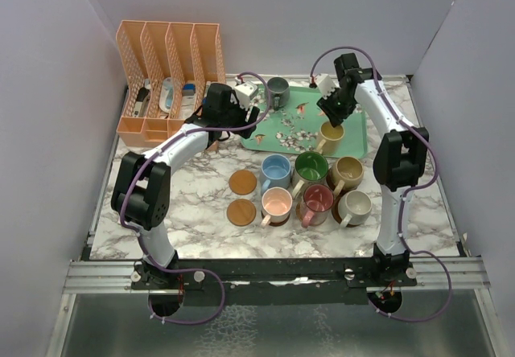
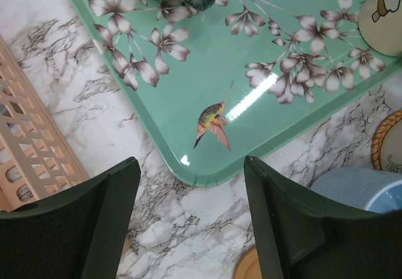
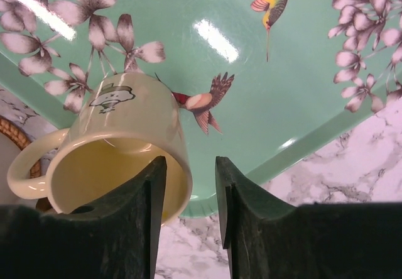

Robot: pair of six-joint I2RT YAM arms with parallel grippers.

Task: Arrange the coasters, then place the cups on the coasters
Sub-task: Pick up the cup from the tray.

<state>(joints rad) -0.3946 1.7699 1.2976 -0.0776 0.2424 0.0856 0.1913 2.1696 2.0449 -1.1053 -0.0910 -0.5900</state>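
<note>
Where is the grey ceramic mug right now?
In the top view, the grey ceramic mug stands at the far left corner of the teal floral tray, right of the orange slotted rack.

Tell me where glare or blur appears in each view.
Left wrist: a white glare streak on the tray, nothing blurred. Right wrist: two glare patches on the tray, sheen on the yellow mug. Top external: even light, tray without glare.

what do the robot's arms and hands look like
Both the left arm and right arm have white curved links, bulky black joints and a looping purple cable. The left hand and right hand each have two flat, dark green fingers.
</note>
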